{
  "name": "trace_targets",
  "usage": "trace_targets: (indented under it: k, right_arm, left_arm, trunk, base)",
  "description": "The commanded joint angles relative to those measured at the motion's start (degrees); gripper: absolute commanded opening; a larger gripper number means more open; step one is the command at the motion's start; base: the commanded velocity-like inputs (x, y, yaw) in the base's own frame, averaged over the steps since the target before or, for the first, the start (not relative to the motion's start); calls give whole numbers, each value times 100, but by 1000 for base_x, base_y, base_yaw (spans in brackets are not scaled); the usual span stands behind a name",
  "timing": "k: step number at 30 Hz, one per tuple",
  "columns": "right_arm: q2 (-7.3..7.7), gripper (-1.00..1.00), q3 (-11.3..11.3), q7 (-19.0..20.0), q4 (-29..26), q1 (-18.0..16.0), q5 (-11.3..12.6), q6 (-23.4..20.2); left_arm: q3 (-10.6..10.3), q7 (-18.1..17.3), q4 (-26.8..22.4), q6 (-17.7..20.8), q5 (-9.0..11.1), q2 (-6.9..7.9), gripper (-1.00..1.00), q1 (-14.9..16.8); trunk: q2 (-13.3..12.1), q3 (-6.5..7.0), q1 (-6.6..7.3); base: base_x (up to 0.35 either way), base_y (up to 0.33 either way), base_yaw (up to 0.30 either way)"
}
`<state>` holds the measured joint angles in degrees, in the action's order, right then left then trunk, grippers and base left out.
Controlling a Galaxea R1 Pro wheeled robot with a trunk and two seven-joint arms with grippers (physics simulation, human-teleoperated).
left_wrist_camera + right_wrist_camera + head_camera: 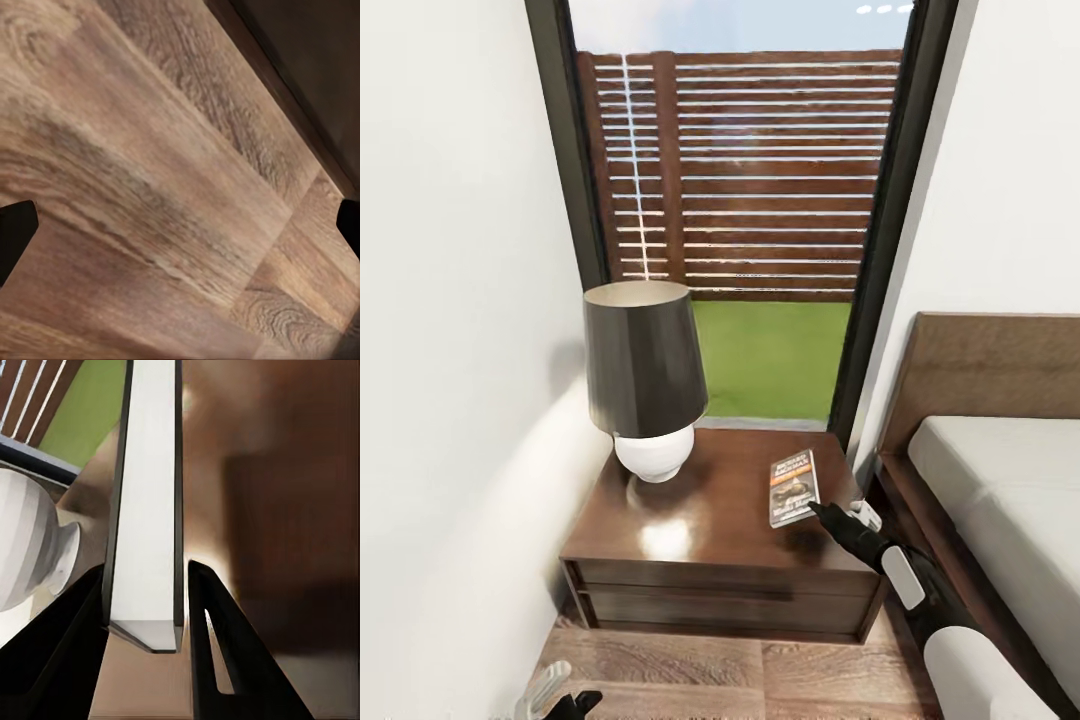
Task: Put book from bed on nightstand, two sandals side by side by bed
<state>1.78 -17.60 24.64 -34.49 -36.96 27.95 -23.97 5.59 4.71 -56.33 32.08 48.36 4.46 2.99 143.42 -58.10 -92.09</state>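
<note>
The right gripper [822,508] pinches the near edge of the book [793,488], its fingers [217,652] narrowly parted around it; the book's cover tilts above the nightstand [690,520], beyond the fingertips. Past the book stands a lamp [645,375]; the left gripper [180,225] hangs spread wide over the wood-plank floor [150,187]

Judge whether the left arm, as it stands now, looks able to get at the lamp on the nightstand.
Probably yes: the left gripper hangs low over the floor before the nightstand, open, and nothing stands between it and the lamp; it would need raising.

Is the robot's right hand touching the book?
Touching. In the right wrist view the two dark fingers press both sides of the book; the head view shows the right gripper at the book's lower edge above the nightstand.
</note>
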Motion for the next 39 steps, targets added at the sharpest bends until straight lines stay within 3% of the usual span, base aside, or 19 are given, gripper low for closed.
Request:
trace_targets:
  k: [1,7,36,37,39]
  right_arm:
    - [-4,-100,-10,11,-3,-4,53,-53]
    - [-9,-100,28,11,-4,-4,53,-55]
    - [-19,-100,46,14,-5,-4,53,-43]
    - [-20,100,46,14,-5,-4,53,-44]
    - [-20,100,46,14,-5,-4,53,-44]
  left_arm:
    - [3,45,-10,28,60,0,100,1]
    - [3,19,-10,25,53,2,100,0]
    - [-45,35,11,-15,-27,15,100,-72]
    - [-44,34,14,-16,-27,17,100,-74]
    - [-42,32,20,-16,-28,30,100,-76]
  trunk:
    - [4,-28,-1]
    - [12,-161,-16]
    - [12,-161,-16]
    - [12,-161,-16]
    - [12,-161,-16]
  base:
    - [3,0,0]
    - [2,0,0]
    - [50,0,0]
    - [15,0,0]
    - [9,0,0]
